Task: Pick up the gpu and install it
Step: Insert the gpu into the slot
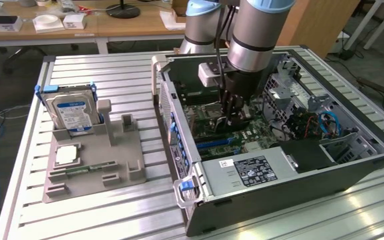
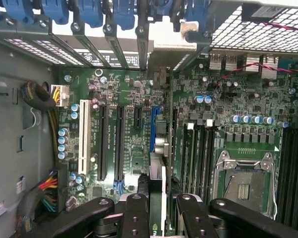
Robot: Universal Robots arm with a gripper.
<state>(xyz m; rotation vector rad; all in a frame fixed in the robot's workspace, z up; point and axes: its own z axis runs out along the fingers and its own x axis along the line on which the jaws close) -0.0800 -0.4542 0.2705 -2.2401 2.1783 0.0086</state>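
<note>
Here, the gpu (image 2: 157,172) sits edge-on between the fingers (image 2: 137,213) of your gripper (image 2: 159,198), which is clamped on the thin card from both sides. In the wrist view the card lines up with the blue slot (image 2: 152,130) on the motherboard (image 2: 129,99). Whether its edge has met the slot cannot be told. A white slot (image 2: 83,136) and two long black slots lie beside the blue one. The bare processor socket (image 2: 246,186) sits on the other side of the card.

At the centre of the exterior view your arm (image 1: 259,35) reaches straight down from the top of the frame into the open computer case (image 1: 299,187), with the gripper (image 1: 235,117) low over the board. The power supply (image 1: 252,172) with its black label fills the case's near end at lower centre. Blue cables (image 1: 329,122) curl in the bay toward the exterior view's right.

The case rests on a ribbed metal table (image 1: 112,220). On the exterior view's left, well apart from the gripper, a gray holder (image 1: 125,165) lies on the same table. A hard drive (image 1: 72,112) with a blue-and-white label stands upright in it. A processor chip (image 1: 66,155) lies flat just in front of the drive, and a memory stick (image 1: 85,170) lies near the holder's lower edge. A wooden desk (image 1: 112,25) with small boxes runs across the upper left of the frame.
</note>
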